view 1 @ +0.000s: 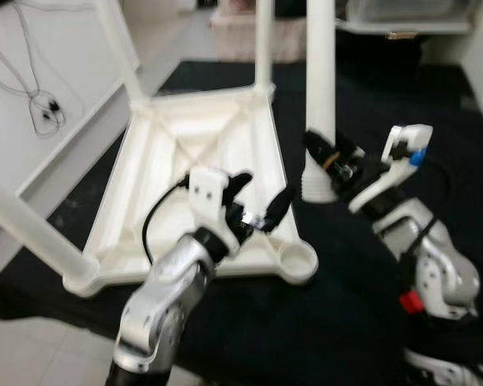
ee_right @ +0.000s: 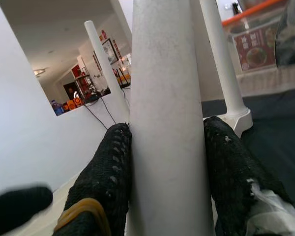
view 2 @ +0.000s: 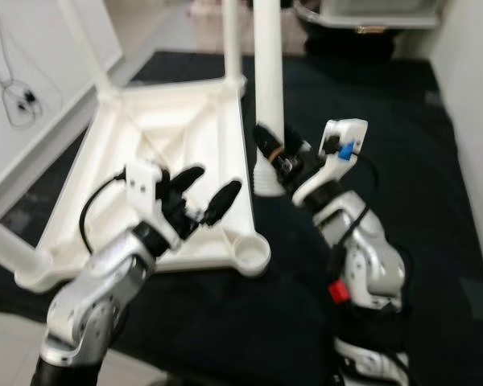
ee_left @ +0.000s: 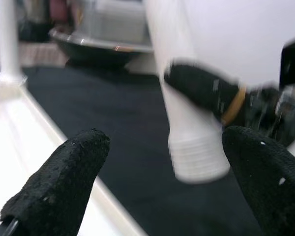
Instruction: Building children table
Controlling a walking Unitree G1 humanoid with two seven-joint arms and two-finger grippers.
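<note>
Tabletop: white children's table top (view 1: 185, 153) is lying upside down on a black mat (view 1: 362, 322), centre-left of the frame; legs are already standing in three corners, rising out of the upper edge and lower left.
Empty socket: round corner socket (view 1: 299, 260) is sitting at the tabletop's lower-right corner, with nothing in it.
Loose leg: white table leg (view 1: 320, 88) is hanging upright just right of the tabletop, its ribbed foot end above the mat, apart from the socket.
Right pincer: right pincer (ee_right: 168, 167) is clamping the loose leg, one finger on each side, low on the shaft.
Left pincer: left pincer (view 1: 260, 201) is hovering over the tabletop's right edge, fingers spread wide, holding nothing.
</note>
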